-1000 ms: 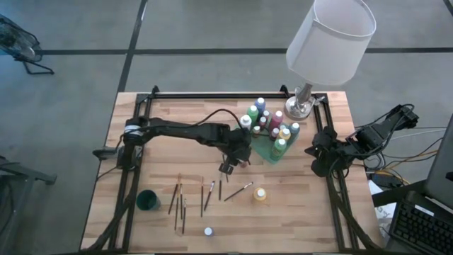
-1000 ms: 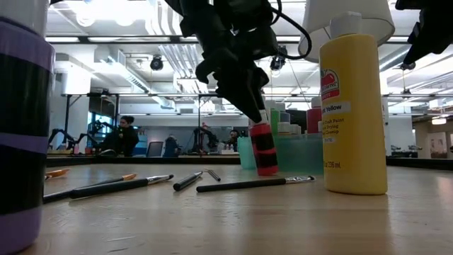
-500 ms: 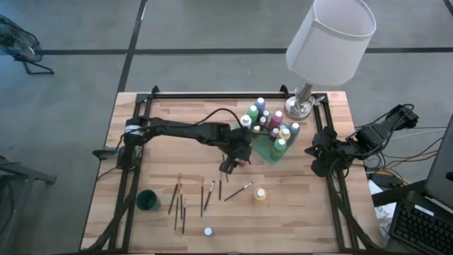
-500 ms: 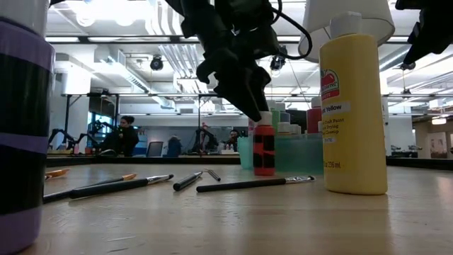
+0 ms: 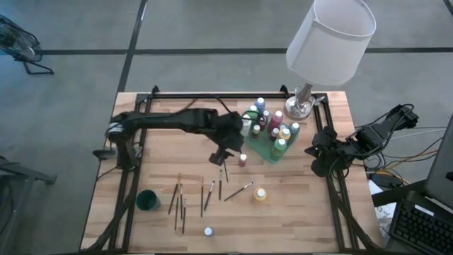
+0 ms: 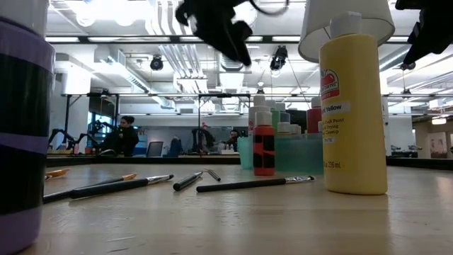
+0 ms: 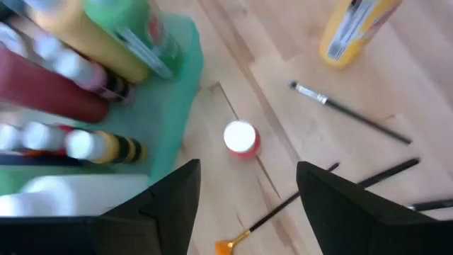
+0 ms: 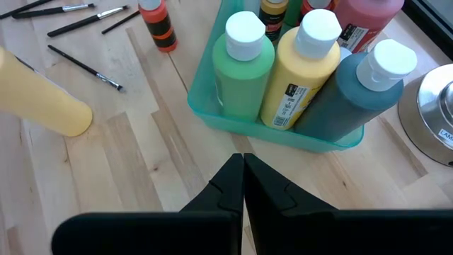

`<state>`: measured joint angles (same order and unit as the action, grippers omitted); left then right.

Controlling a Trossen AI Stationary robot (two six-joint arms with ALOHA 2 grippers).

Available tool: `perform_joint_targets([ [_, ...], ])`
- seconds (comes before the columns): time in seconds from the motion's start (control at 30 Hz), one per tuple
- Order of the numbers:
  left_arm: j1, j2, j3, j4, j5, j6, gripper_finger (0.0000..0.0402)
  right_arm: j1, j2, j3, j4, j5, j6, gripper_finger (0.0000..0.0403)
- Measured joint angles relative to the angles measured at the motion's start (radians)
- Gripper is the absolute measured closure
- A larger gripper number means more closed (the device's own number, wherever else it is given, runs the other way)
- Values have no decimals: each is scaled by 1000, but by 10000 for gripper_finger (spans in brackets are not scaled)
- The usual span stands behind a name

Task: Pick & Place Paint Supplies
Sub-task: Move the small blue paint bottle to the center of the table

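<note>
Now holding the left fingers (image 7: pixel 173 205) spread wide and empty, hanging raised over the bench (image 5: pixel 163 170) just beside the near corner of the translucent green tray (image 5: pixel 263 150). Looking straight down between them onto the small red paint bottle (image 7: pixel 241 138), standing upright by itself on the bare wood, white cap up, clear of both fingers and just outside the tray. Seeing from bench level that same red bottle in front of the tray, with the dark left arm well above it.

Crowding the tray with tall white-capped bottles: green (image 8: pixel 241 74), yellow (image 8: pixel 301 78), dark teal (image 8: pixel 354 95), red and others behind, all upright and packed close.

Lying scattered on the bench nearer the front edge: several thin brushes (image 5: pixel 207 196), one dark-handled brush (image 5: pixel 238 190) slanting between the red bottle and a big yellow paint bottle (image 5: pixel 260 194) standing alone. Standing farther out: a small dark green cup (image 5: pixel 148 200) near the front left, and a purple-labelled bottle (image 6: pixel 21 127) close to the low camera.

Pressing the right fingers (image 8: pixel 226 188) tight together on nothing, waiting at the right side of the bench, pointed toward the tray from beside it.

Standing at the back right corner, beyond the tray: a table lamp (image 5: pixel 329 35) with a white shade and a metal base.
</note>
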<state>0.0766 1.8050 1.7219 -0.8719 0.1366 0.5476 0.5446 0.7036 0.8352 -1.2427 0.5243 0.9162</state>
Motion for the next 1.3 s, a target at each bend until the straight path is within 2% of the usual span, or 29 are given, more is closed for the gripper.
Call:
perform_joint_targets([
  [0.27, -73, -220, -89, -20, 4, -8, 163, 0, 0, 0, 0, 0, 0, 394],
  [0.47, -196, -362, -194, -18, 88, -47, 163, 0, 0, 0, 0, 0, 0, 394],
  [0.6, -291, -422, -265, 10, 93, -109, 163, 0, 0, 0, 1, 0, 0, 394],
  [0.93, -510, -435, -424, 172, 54, -209, 164, 0, 0, 0, 1, 0, 0, 394],
  [1.3, -638, -375, -518, 313, 35, -245, 164, 0, 0, 0, 2, 0, 0, 394],
])
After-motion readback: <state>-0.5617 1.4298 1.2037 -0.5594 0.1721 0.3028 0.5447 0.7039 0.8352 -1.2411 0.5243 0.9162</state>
